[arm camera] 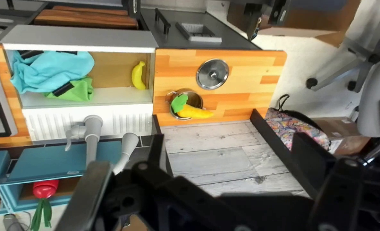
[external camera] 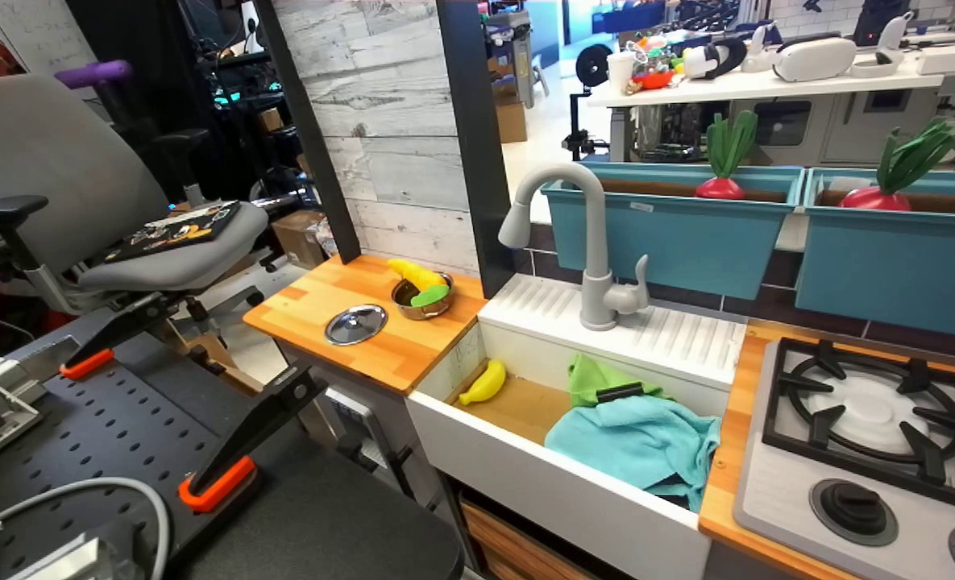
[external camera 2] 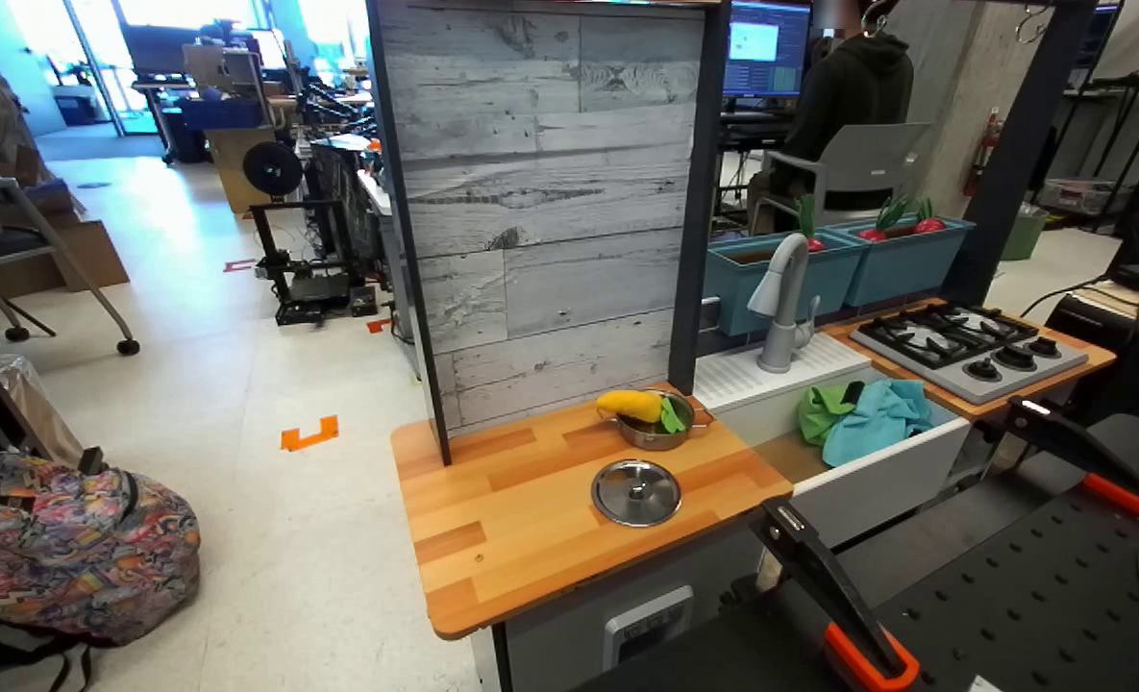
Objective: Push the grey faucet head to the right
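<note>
The grey faucet head [external camera: 596, 234] stands upright behind the white sink [external camera: 558, 499], and it also shows in an exterior view [external camera 2: 782, 303]. Its spout end [external camera: 514, 225] points down and to the left, over the sink's back left corner; its lever [external camera: 642, 282] is at the right of the base. In the wrist view the picture is upside down and the faucet [arm camera: 93, 128] is at lower left, its upper bend partly hidden behind the gripper. My gripper [arm camera: 230, 138] is open and empty, its fingers wide apart, and apart from the faucet. It is out of both exterior views.
A dark post [external camera: 471, 145] and a whitewashed wood panel [external camera: 396, 161] rise left of the faucet. Blue planters [external camera: 670, 242] stand behind it. The sink holds a yellow banana [external camera: 485, 383] and blue and green cloths [external camera: 638, 439]. A pot [external camera: 422, 310], lid [external camera: 356, 324] and stove [external camera: 872, 411] flank it.
</note>
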Tool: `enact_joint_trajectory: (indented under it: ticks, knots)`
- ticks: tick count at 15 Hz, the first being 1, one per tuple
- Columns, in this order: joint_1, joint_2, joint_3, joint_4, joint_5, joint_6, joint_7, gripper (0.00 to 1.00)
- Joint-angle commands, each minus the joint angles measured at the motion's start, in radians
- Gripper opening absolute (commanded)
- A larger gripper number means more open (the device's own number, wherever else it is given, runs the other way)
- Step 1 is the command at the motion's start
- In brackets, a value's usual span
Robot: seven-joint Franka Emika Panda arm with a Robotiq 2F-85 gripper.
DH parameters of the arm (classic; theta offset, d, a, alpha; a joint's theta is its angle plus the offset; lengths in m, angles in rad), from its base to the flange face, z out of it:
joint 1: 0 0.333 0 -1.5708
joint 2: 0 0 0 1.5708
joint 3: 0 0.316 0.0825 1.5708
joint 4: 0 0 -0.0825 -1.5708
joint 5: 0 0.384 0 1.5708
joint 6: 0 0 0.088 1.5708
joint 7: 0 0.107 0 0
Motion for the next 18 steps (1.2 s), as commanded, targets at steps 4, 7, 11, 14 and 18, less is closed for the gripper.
enact_joint_trajectory:
  ticks: [4,7,11,14,18]
  knots:
    - [0.046,0.334,0.025,0.155,0.155,0.204,0.070,1.00]
    - [0.027,0.472,0.057,0.246,0.191,0.206,0.126,1.00]
    - [-0.021,0.641,0.109,0.376,0.225,0.176,0.209,1.00]
    - [-0.067,0.748,0.155,0.435,0.206,0.208,0.279,1.00]
    - [-0.133,0.871,0.228,0.504,0.294,0.276,0.280,1.00]
